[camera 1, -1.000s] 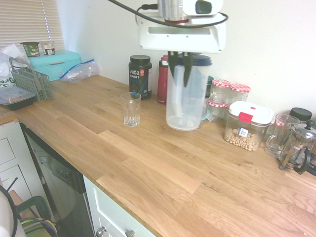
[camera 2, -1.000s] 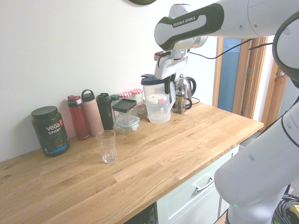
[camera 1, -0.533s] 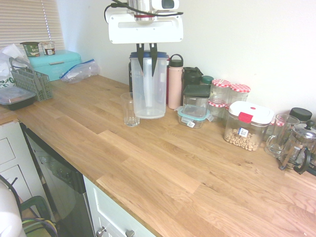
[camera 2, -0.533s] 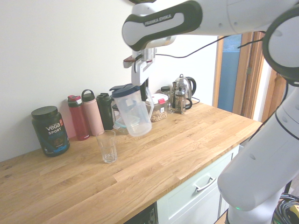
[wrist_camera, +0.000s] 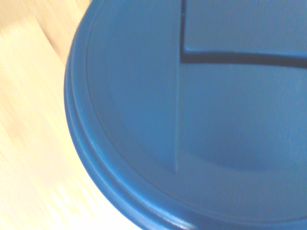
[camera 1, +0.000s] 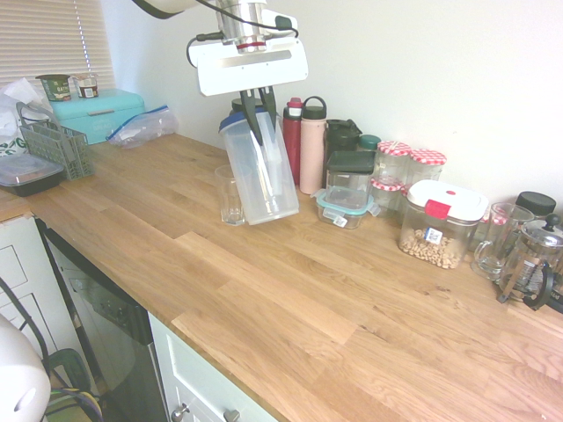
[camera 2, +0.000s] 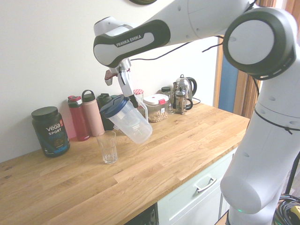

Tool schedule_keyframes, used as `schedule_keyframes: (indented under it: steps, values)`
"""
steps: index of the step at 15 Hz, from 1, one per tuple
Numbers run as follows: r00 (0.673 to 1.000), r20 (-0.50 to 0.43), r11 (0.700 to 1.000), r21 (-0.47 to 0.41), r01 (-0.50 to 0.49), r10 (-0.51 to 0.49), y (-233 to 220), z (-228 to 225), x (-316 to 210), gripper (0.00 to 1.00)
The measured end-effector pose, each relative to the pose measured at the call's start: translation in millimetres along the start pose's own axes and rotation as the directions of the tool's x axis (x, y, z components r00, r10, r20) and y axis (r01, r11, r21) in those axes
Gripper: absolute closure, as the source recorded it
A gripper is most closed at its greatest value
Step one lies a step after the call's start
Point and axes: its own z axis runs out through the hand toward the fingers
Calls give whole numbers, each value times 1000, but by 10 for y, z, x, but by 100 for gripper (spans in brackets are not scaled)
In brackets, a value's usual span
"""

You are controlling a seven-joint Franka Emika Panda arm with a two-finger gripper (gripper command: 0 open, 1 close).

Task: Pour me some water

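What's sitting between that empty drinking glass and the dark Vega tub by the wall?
Nothing. In the second exterior view only bare wooden countertop lies between the drinking glass and the Vega tub; the tilted pitcher hangs on the glass's other side.

Bright, even daylight in both exterior views; soft shadows on the counter (camera 1: 290, 290). The wrist view is blurred.

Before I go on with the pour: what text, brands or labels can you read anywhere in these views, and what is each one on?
"vega SPORT": label of the black round plastic tub against the wall.
"FRANKA EMIKA": black band on the white robot arm.
White sticker on the clear lidded jar of chickpeas: too small to read.
Labels on the two small tubs atop the turquoise box: too blurred to read.
Wrist view: no text, only the blue lid of the clear pitcher.
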Motion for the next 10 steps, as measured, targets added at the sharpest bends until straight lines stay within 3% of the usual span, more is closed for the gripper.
schedule_keyframes:
  steps: [3,7,10]
  values:
    - [991,40,983,-125,133,-129,-183,25,168,100]
    - [955,110,909,-292,296,-276,-506,60,300,100]
    - [941,132,880,-333,339,-313,-534,39,312,100]
